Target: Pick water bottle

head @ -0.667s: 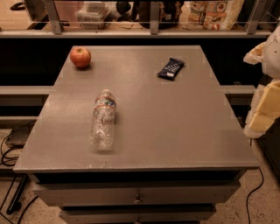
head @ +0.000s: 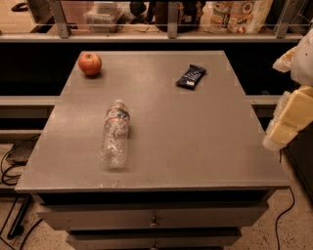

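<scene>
The water bottle (head: 115, 138) is clear crinkled plastic with a pale cap and a red-and-blue label band near the neck. It lies on its side on the grey table (head: 195, 146), left of centre, with the cap pointing to the far side. My gripper (head: 288, 119), pale cream, hangs at the right edge of the view, just off the table's right side. It is far to the right of the bottle and holds nothing that I can see.
A red apple (head: 90, 63) sits at the table's far left corner. A dark blue snack bar (head: 191, 76) lies far right of centre. A shelf with bags and containers (head: 234, 14) runs behind the table. Cables (head: 10, 166) lie on the floor at the left.
My gripper has edged slightly to the left, toward the table's right edge. The bottle, apple and snack bar have not moved.
</scene>
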Controlling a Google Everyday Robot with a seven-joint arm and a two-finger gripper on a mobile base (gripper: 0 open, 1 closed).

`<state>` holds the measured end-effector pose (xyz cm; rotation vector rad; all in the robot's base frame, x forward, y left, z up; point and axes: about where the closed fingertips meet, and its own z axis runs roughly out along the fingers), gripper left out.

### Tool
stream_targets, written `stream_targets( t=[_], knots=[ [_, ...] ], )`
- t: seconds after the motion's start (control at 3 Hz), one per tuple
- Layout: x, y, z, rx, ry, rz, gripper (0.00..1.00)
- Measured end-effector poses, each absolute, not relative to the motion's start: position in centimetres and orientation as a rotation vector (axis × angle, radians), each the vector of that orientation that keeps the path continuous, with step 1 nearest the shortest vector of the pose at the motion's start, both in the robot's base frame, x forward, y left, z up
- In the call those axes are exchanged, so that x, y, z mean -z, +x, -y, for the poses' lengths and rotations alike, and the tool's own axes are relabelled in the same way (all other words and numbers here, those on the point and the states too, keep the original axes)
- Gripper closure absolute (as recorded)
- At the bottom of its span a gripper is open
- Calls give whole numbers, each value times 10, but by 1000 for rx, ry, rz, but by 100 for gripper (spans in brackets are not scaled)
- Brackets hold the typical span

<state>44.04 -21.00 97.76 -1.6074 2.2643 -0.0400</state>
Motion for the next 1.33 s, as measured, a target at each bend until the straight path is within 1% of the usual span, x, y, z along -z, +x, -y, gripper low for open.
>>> stream_targets(
  t=[0.67,1.33],
  knots=[
    [-982,458,169,-224,-1152,-2366,0],
    [-985,458,168,-238,-1090,-2390,0]
  ],
)
